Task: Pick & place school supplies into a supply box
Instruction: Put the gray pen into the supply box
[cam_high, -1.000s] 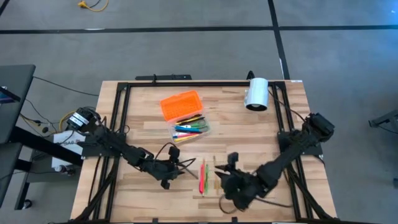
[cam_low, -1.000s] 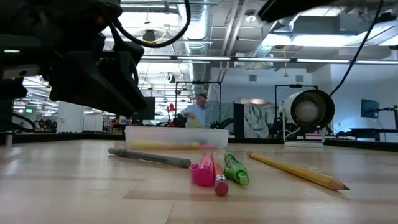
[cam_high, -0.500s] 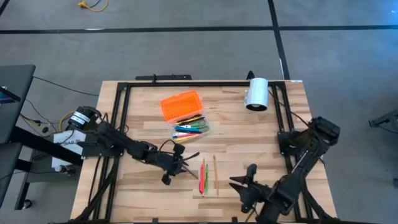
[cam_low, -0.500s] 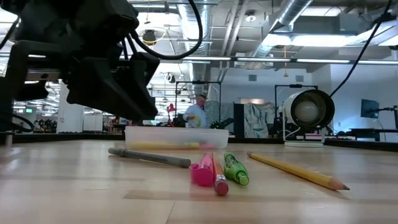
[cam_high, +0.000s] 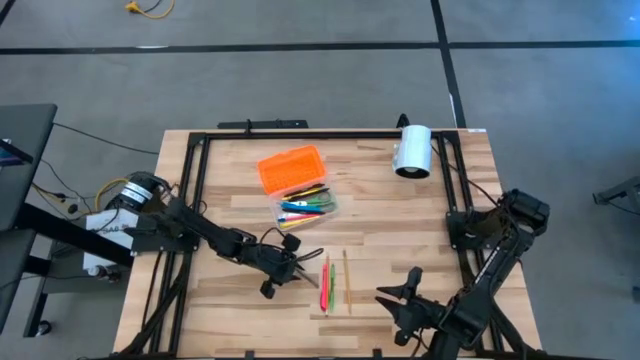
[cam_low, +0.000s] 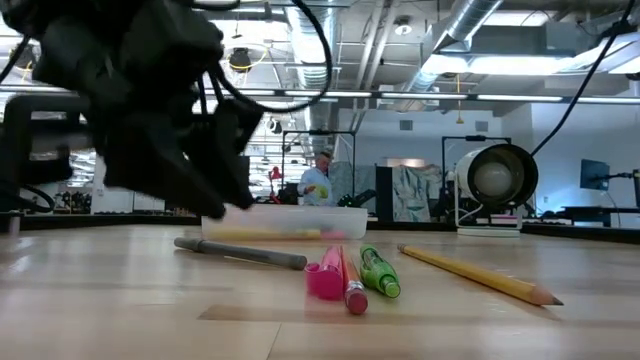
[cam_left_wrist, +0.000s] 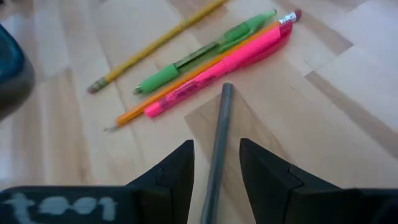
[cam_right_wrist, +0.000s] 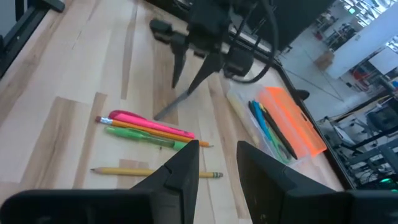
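Supply box (cam_high: 300, 187), the clear plastic pencil case with its ribbed orange lid swung open toward the far side, sits at the centre of the wooden table (cam_high: 420, 220); I see several coloured pens lying in its base. Well to its right, near the far edge, lies a white cylinder (cam_high: 411, 150). My left gripper (cam_high: 297, 268) hangs low over the table, just near of the box, with its fingers spread to either side of a thin grey pen (cam_left_wrist: 219, 140) that lies flat on the wood; I cannot tell whether the pads touch it. My right gripper (cam_high: 405, 298) waits at the near right edge, fingers apart and holding nothing. Just right of the grey pen lie a pink highlighter (cam_low: 325, 278), an orange pencil (cam_low: 350, 282) and a green pen (cam_low: 379, 270) packed side by side, then a yellow pencil (cam_low: 478, 274) slightly apart on the right.
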